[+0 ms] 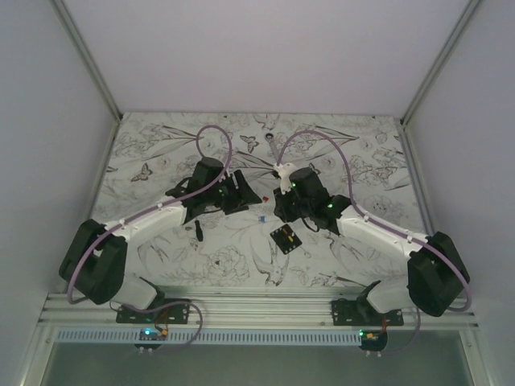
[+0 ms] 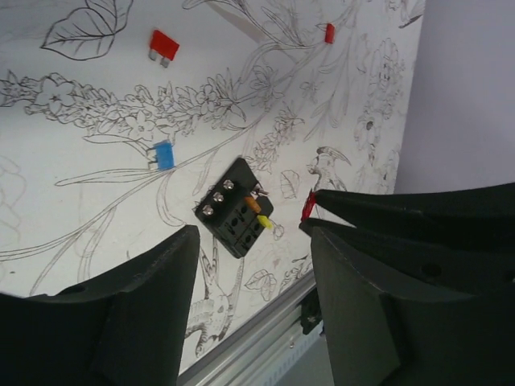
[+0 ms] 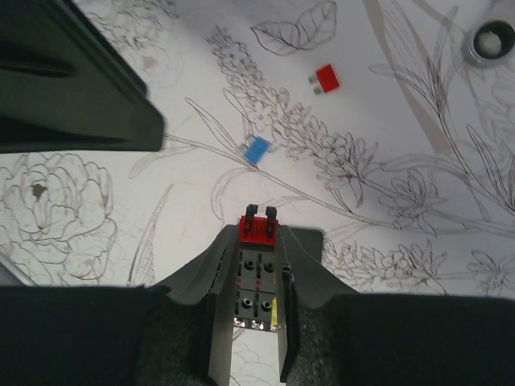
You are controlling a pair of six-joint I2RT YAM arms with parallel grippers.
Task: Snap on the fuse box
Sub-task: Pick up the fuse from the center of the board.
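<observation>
The fuse box (image 1: 284, 239) lies flat on the flower-printed table (image 1: 161, 153), a little right of the middle and just on the near side of the right gripper (image 3: 259, 249). It is a small black block with three screw heads (image 2: 219, 197) along one edge. An orange fuse (image 2: 253, 204) and a yellow fuse (image 2: 265, 223) stand in its slots.

The right gripper is held well above the table, its two fingers pinched together on a red blade fuse (image 3: 259, 231) held at their very tips. From the left wrist camera that fuse hangs just beside the fuse box, on the side where the yellow fuse sits. It does not touch the box.

The left gripper (image 2: 251, 241) hovers above the table on the other side of the fuse box, its jaws spread wide with nothing between them.

On the far side of the fuse box a loose blue fuse (image 3: 256, 149) lies near it. A loose red fuse (image 3: 326, 78) lies farther out the same way. Well to the left of the fuse box is a slim black object (image 1: 195, 231), too small to make out. A grey tube-like object with a round end sits on the table far beyond the fuse box.
</observation>
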